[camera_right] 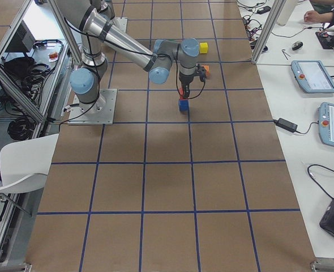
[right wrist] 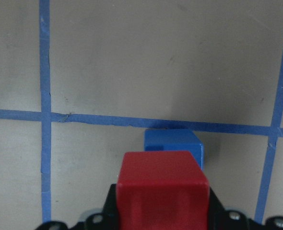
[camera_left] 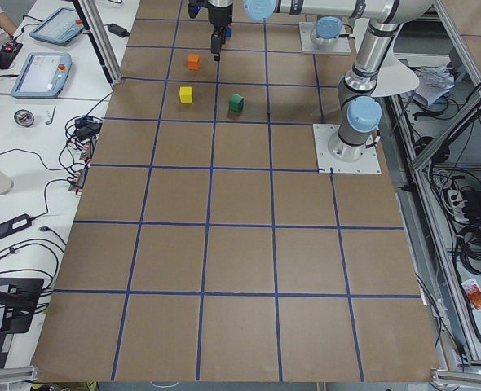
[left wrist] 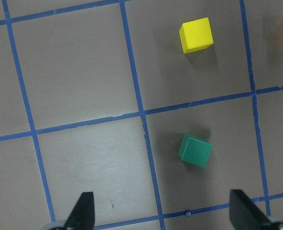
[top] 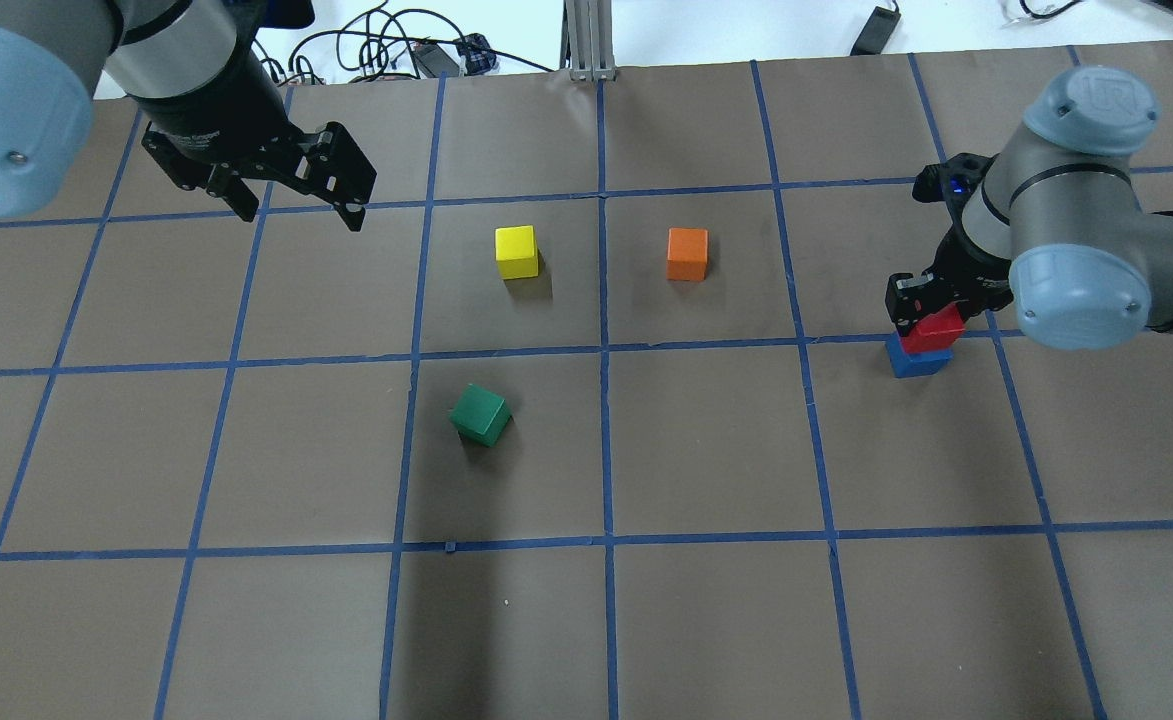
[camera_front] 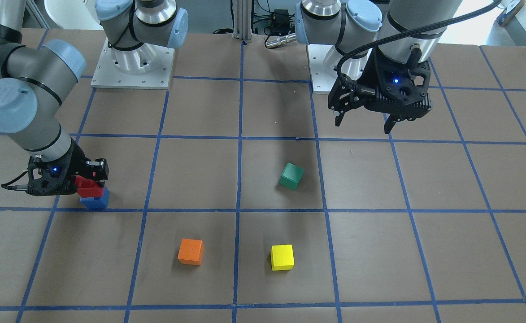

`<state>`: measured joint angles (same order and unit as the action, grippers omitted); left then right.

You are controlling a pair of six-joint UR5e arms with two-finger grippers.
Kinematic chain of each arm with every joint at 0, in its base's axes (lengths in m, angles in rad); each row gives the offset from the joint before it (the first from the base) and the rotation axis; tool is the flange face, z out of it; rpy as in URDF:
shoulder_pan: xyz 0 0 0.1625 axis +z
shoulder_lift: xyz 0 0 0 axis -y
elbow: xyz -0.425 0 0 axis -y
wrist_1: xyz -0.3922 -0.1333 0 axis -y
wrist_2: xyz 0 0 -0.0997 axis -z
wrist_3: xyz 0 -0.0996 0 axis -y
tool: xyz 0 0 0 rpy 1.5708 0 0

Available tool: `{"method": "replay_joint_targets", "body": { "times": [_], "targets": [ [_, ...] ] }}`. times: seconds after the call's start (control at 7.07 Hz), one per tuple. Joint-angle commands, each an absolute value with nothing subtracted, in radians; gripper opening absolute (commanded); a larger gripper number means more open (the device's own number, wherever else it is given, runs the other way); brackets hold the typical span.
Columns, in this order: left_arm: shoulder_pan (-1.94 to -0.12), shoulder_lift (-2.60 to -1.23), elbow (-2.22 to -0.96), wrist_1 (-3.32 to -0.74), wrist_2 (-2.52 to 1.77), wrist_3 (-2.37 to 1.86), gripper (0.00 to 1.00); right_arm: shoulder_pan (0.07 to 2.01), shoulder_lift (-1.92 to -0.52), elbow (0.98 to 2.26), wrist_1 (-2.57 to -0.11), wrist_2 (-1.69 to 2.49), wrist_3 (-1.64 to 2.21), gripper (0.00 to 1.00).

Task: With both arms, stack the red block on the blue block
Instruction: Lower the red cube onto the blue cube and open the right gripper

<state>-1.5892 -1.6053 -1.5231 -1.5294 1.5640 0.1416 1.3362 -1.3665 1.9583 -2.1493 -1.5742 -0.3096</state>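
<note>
- The red block, judged light, rigid and matte, is pinched on opposite side faces by the right gripper.
- The blue block is seen just beneath it, beside a tape line.
- The left gripper is held spread, well apart.

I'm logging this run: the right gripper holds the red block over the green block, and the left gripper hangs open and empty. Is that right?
The block under the red block is the blue block, not the green block, which lies alone mid-table; the right wrist view shows it. The right gripper holds the red one; the left gripper is open, empty.
</note>
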Motion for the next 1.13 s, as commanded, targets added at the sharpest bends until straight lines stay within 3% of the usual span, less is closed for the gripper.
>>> {"method": "replay_joint_targets", "body": {
  "times": [0.0, 0.99],
  "targets": [
    [-1.589, -1.608, -1.523, -1.529, 1.562, 0.141, 1.0, 1.336, -1.359, 1.959, -2.151, -1.575, -0.31, 0.0],
    [-1.589, -1.606, -1.523, -1.529, 1.562, 0.141, 1.0, 1.312, -1.358, 1.96, -2.151, -1.569, -0.327, 0.0]
  ]
}}
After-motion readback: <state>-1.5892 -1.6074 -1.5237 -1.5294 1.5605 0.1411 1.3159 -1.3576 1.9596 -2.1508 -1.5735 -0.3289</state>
